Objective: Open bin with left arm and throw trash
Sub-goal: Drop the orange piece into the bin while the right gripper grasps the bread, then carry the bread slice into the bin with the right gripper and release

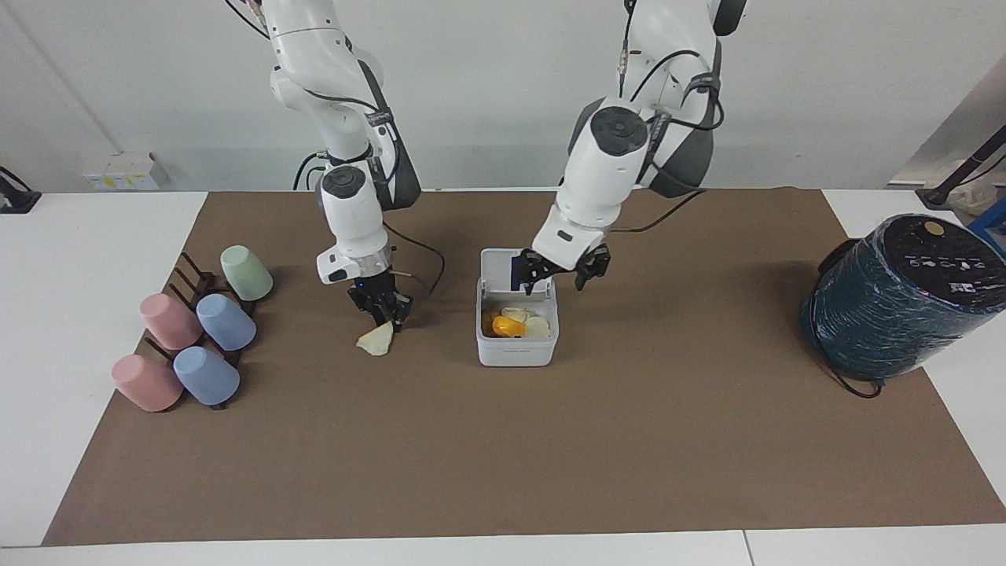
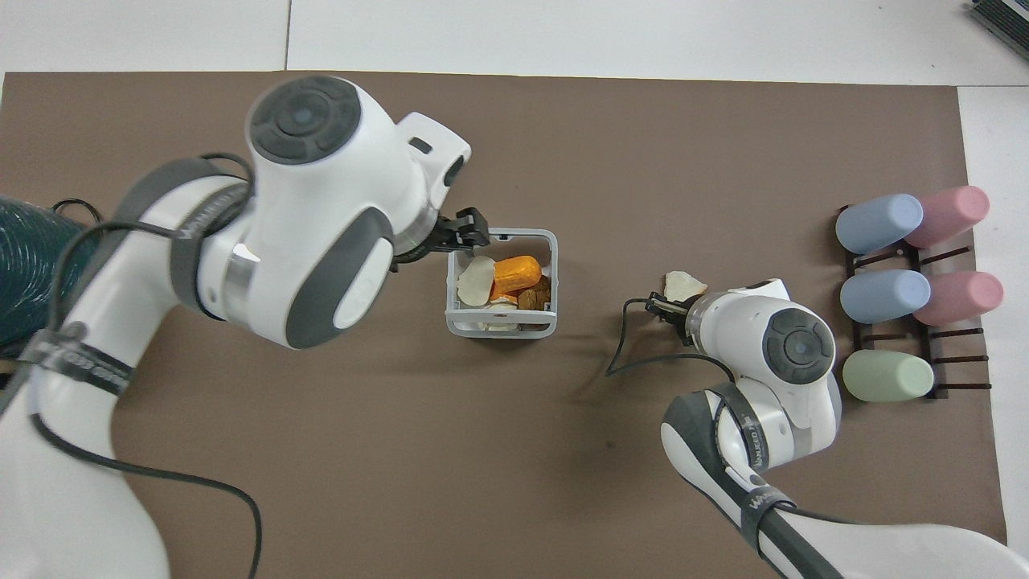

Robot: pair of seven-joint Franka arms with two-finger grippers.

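The white bin (image 1: 516,350) stands open mid-mat, its lid (image 1: 497,269) upright on the side nearer the robots. Inside lie a bright orange lump (image 1: 505,325), a mustard-brown lump (image 2: 534,299) and a cream piece (image 2: 474,281). My left gripper (image 1: 562,277) is open and empty, raised over the bin's edge toward the left arm's end; it also shows in the overhead view (image 2: 466,233). My right gripper (image 1: 385,311) is down and closing on the upper edge of a cream-white wedge (image 1: 376,339) that lies on the mat beside the bin, toward the right arm's end.
A big dark teal cylinder (image 1: 896,295) stands at the left arm's end of the table. A rack of pastel cups (image 1: 196,338) lies at the right arm's end. A black cable (image 2: 623,354) hangs from the right wrist.
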